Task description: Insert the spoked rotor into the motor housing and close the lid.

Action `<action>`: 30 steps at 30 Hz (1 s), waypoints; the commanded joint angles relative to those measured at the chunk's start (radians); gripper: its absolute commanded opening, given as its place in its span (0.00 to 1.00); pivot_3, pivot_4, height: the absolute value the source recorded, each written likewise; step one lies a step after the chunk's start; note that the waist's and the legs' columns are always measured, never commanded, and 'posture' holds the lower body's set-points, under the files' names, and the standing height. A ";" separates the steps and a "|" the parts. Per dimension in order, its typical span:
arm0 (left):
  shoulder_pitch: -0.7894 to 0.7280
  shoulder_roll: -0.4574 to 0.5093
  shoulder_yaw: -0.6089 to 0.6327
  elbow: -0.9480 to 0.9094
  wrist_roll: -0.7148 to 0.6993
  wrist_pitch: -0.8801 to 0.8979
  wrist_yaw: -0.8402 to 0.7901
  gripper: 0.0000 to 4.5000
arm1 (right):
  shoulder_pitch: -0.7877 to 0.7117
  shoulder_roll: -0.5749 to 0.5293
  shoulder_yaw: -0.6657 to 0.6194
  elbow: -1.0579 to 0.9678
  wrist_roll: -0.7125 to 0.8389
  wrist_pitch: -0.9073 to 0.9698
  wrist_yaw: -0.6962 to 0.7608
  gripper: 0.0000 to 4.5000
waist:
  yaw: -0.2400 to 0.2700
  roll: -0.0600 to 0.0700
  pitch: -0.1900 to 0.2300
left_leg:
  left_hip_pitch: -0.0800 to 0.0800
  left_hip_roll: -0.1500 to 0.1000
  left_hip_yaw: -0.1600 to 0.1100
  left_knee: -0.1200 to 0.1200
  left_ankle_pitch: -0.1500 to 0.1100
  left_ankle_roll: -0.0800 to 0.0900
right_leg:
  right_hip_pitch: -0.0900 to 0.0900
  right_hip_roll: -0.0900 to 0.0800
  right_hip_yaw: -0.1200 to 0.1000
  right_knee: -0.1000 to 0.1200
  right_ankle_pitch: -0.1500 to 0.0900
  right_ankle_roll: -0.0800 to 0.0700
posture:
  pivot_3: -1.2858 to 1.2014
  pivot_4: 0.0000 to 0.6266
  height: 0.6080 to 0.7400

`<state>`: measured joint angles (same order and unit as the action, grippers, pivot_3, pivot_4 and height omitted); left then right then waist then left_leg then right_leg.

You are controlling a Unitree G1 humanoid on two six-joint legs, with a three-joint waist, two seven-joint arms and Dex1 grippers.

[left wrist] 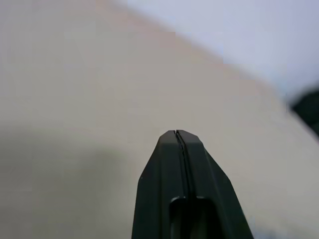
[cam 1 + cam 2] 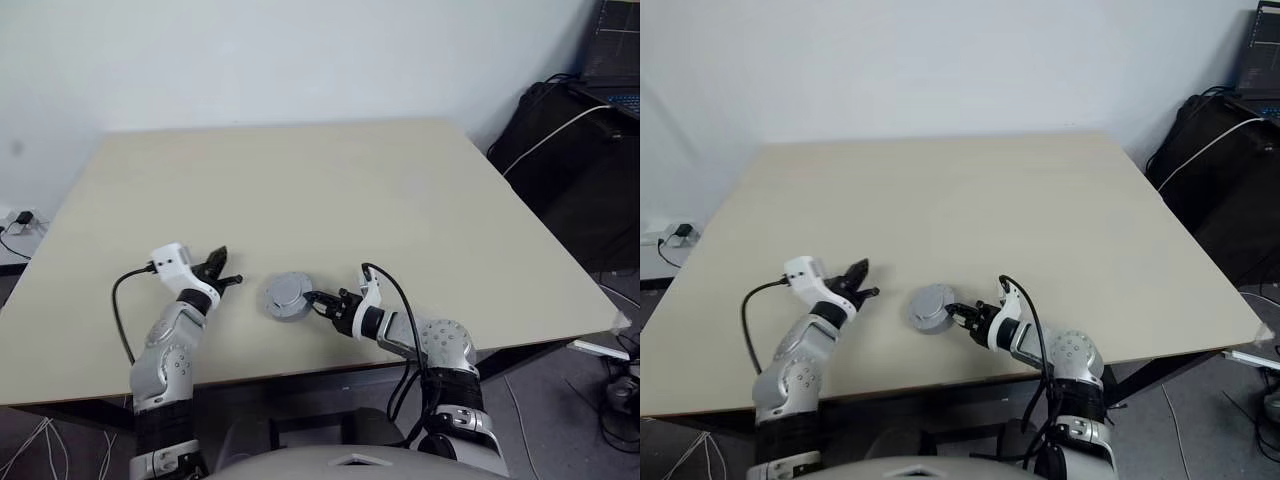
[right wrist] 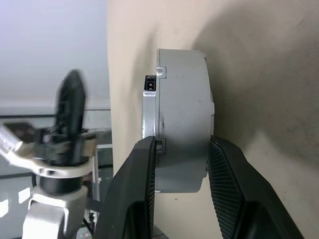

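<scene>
Right gripper (image 3: 179, 164): its two black fingers (image 3: 137, 189) are closed onto the opposite flat faces of a round grey metal assembly, clamping it across its thickness near the edge.
Held thing: the motor housing (image 2: 288, 296), a thick grey disc with its lid on; a small dark connector block and a square tab stick out of one face. In the head views it sits at the near middle of the table, pale top face up.
Rotor: not to be made out; whether it lies inside the closed housing cannot be told.
Left gripper (image 1: 179, 137): fingers pressed fully together, nothing between them; it hangs just above the tabletop.
Spacing: the left gripper (image 2: 222, 270) is to the left of the housing and apart from it.
Table (image 2: 300, 190): pale beige top, bare apart from the housing.
Surroundings: white wall behind; dark bags and a white cable (image 2: 555, 135) at the far right.
</scene>
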<state>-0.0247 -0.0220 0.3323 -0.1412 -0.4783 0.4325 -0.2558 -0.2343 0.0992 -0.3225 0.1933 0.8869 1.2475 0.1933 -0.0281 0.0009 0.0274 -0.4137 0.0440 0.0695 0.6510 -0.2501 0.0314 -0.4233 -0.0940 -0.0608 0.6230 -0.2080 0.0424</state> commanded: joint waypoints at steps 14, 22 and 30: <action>0.407 -0.175 -0.114 -0.171 -0.584 0.109 -0.110 0.60 | 0.000 0.107 -0.042 -0.143 0.288 -0.002 -0.068 0.26 | -0.005 -0.004 0.012 | -0.003 0.003 -0.003 0.006 -0.002 0.000 | -0.005 0.000 -0.001 0.000 -0.003 0.003 | 0.52 0.00 1.00; 0.414 -0.155 -0.213 -0.142 -0.751 0.150 -0.082 1.00 | 0.002 0.088 -0.007 -0.141 0.300 -0.012 -0.091 0.26 | -0.007 -0.001 0.013 | -0.005 0.000 -0.004 0.008 -0.002 0.001 | -0.004 0.001 -0.001 0.001 -0.002 0.003 | 0.52 0.00 1.00; 0.406 -0.137 -0.253 -0.110 -0.806 0.159 -0.049 1.00 | 0.006 0.071 0.015 -0.153 0.326 0.027 -0.094 0.26 | -0.008 -0.001 0.013 | -0.006 0.000 -0.003 0.011 -0.002 0.001 | -0.003 0.005 0.001 0.003 -0.002 0.003 | 0.52 0.00 1.00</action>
<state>0.3976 -0.0762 0.1148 -0.2394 -1.2597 0.5847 -0.3033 -0.2322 0.1001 -0.3439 0.1028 1.1487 1.2611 0.0814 -0.0360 -0.0004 0.0409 -0.4198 0.0442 0.0661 0.6623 -0.2523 0.0327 -0.4265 -0.0895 -0.0597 0.6257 -0.2101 0.0459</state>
